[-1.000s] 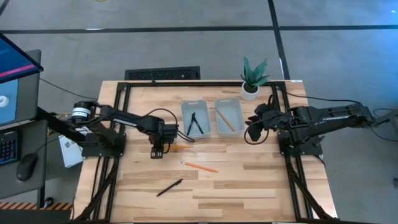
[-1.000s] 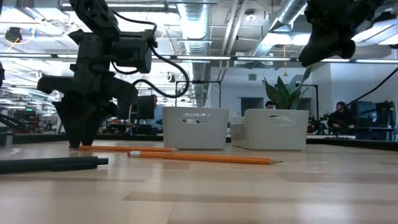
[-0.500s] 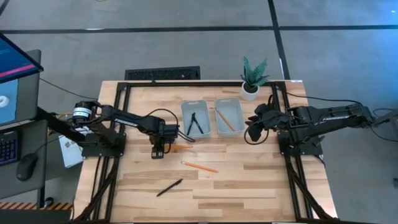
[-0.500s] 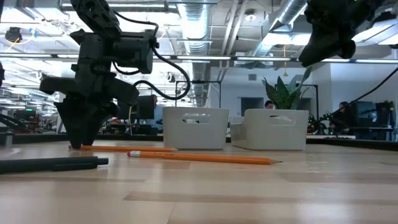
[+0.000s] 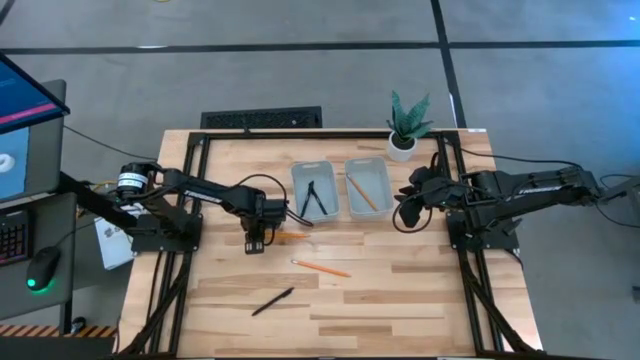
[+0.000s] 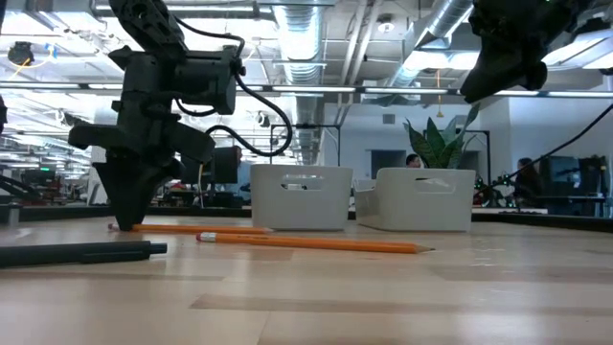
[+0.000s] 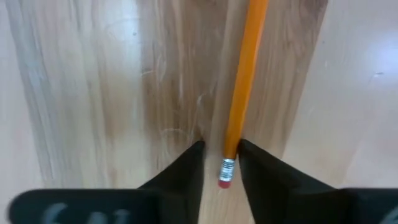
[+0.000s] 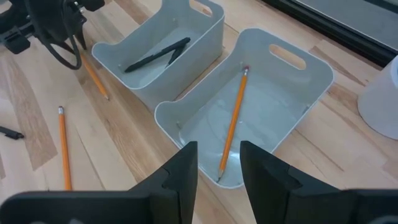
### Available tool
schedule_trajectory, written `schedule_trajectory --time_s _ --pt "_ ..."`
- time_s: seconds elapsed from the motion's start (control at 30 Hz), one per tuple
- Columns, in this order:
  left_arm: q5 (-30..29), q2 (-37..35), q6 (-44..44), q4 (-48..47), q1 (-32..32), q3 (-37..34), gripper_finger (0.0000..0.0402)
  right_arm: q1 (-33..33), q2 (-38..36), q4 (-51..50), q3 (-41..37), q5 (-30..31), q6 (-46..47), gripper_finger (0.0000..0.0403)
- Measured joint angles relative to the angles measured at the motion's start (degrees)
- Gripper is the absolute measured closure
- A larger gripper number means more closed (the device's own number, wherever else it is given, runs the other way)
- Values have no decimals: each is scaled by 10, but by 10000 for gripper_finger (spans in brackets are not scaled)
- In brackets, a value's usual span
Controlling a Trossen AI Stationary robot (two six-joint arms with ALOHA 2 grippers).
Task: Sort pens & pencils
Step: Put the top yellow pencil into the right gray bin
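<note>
1. Left claw (image 5: 254, 243): down on the desk (image 5: 400, 300) at about 9 o'clock from the 2 trays, fingers (image 7: 186, 171) drawn in close on either side of a pencil (image 7: 241, 93) near its eraser end. Whether they actually pinch it cannot be told.
2. That pencil: flat on the desk, running from the claw toward the left tray (image 5: 315, 190).
3. Right claw (image 5: 404, 214): raised above the desk at 3 o'clock of the right tray (image 5: 367, 187), fingers (image 8: 180, 180) partly apart, holding nothing.
4. Left tray: 2 pens (image 5: 314, 198) inside, crossing at 1 end.
5. Right tray: 1 pencil (image 8: 233, 121) lying along its floor.
6. Loose pencil (image 5: 321, 268): on the desk at 6 o'clock of the trays, apart from both claws.
7. Loose pen (image 5: 272, 301): on the desk near the front edge, at 7 o'clock of the loose pencil.
8. Potted plant (image 5: 404, 125): at the desk's back edge, at 1 o'clock of the right tray.
</note>
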Motion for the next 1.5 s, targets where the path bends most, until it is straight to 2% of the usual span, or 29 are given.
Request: schedule_trajectory --time_s 0.2,0.37,0.63,0.83,1.2,1.4,1.5 --pt "-3 0 -1 0 0 0 366 0 0 0 0 0 0 259" --pt "-2 0 -5 -1 0 0 387 0 0 0 0 0 0 261" --pt "-11 5 -5 -37 0 30 373 0 0 0 0 0 0 259" --pt "-8 4 4 -43 -1 58 377 0 0 1 0 0 0 262" --pt "15 3 0 -146 -1 73 378 0 0 3 0 0 0 260" --pt "54 -8 -1 -147 -1 74 379 0 0 3 0 0 0 261" --pt "55 -28 -3 -147 -1 74 378 0 0 3 0 0 0 259"
